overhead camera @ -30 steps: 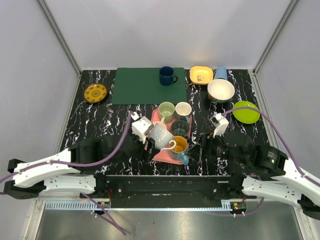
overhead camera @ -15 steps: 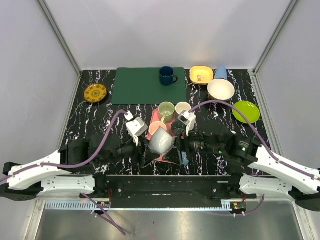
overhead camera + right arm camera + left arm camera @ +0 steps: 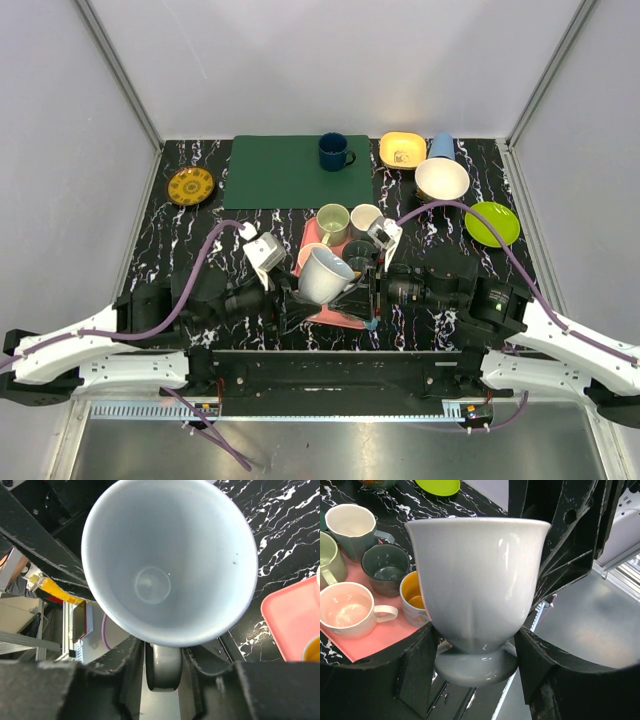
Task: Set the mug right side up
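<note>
From above, the mug (image 3: 326, 273) hides much of the pink tray (image 3: 343, 319) and the orange-lined cup (image 3: 414, 599).

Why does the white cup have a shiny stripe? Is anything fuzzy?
Left wrist view: the stripe on the white mug is light bouncing off its glossy side; the dark edges of the frame look soft. Right wrist view: its inside is softly shaded, no glare. Top view: sharp, evenly lit.

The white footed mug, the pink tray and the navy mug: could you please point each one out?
white footed mug (image 3: 477, 575): left wrist view, on its outer wall.
pink tray (image 3: 380, 634): left wrist view, on bare floor beside the cups.
navy mug (image 3: 333, 150): top external view, on its open mouth.
</note>
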